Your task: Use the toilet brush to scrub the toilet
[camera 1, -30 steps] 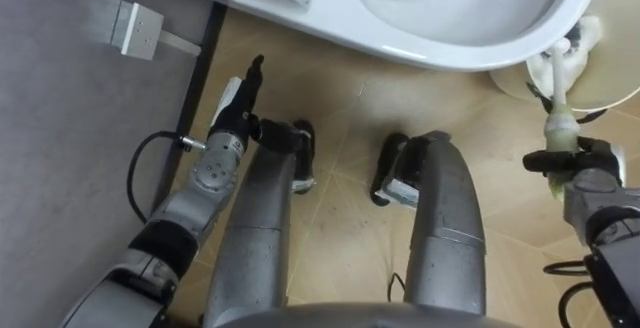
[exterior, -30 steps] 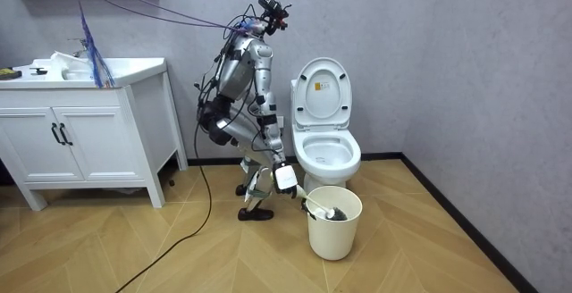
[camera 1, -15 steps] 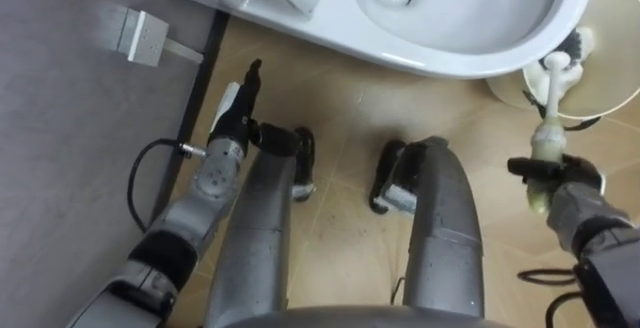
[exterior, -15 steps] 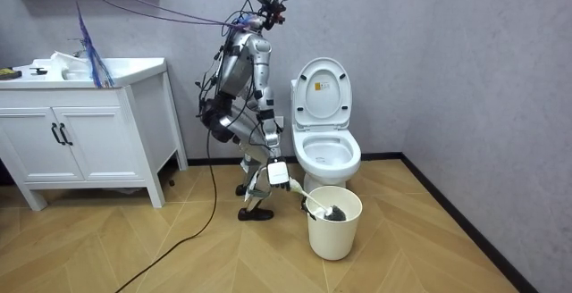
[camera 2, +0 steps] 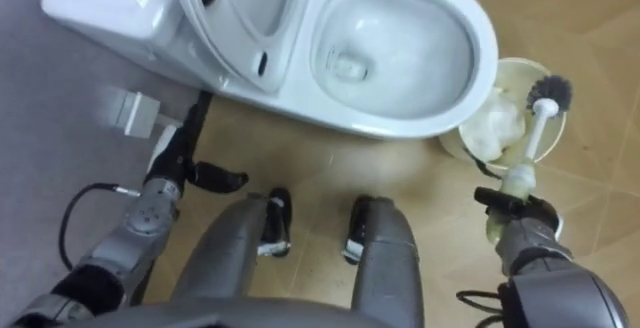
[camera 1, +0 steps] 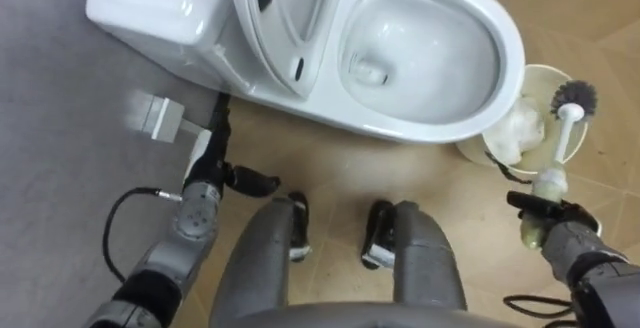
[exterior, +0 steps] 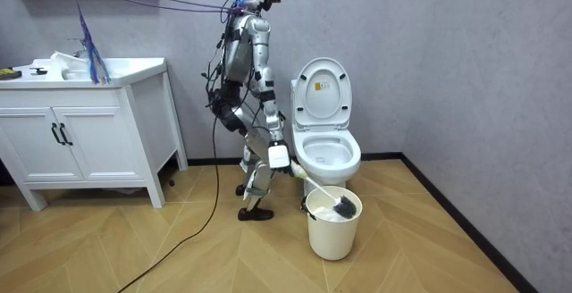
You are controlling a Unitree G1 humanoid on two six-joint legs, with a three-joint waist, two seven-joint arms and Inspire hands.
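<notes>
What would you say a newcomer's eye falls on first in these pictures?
The white toilet, lid raised and bowl open, stands right before the robot's feet. Next comes the right hand, curled round a toilet brush whose bristle head is at the mouth of the cream bucket beside the bowl. The left hand hangs open near the wall.

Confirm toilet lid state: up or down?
Up. The lid stands raised at the tank, leaving the bowl open to view.

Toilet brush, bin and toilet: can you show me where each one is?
toilet brush [camera 1: 563, 138]: left eye view, on its white handle.
bin [exterior: 332, 237]: room view, on its side wall.
toilet [camera 1: 420, 126]: left eye view, on the bowl's near rim.
</notes>
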